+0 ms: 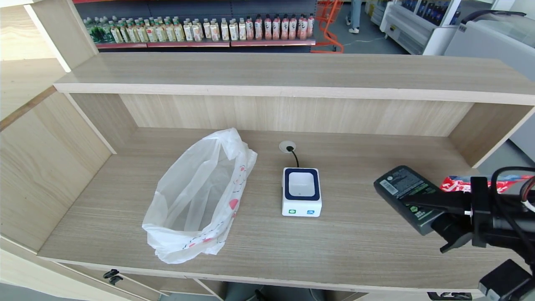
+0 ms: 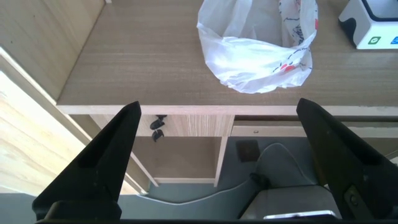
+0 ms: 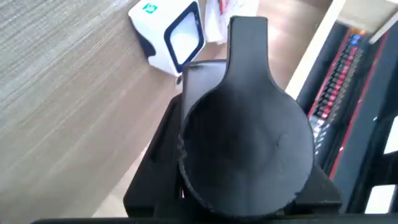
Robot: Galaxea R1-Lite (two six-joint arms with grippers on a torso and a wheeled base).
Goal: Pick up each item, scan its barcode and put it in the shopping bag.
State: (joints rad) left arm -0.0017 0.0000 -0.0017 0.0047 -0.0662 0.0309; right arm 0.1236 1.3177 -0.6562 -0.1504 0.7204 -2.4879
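Observation:
My right gripper (image 1: 430, 219) is shut on a dark flat packet (image 1: 403, 190) with a white barcode label, held above the right side of the counter. The white scanner (image 1: 301, 191) with its navy-framed window sits mid-counter, to the packet's left; it also appears in the right wrist view as the scanner (image 3: 171, 40), beyond a black finger (image 3: 249, 137). A white plastic shopping bag (image 1: 200, 196) lies open on the left. My left gripper (image 2: 219, 109) hangs open near the counter's front edge, empty, with the bag (image 2: 261, 46) beyond it.
A red packet (image 1: 455, 183) lies on the counter behind my right gripper. The scanner's black cable (image 1: 294, 156) runs to a grommet at the back. Wooden walls close in the counter (image 1: 355, 242) on the left, back and right; a shelf runs above.

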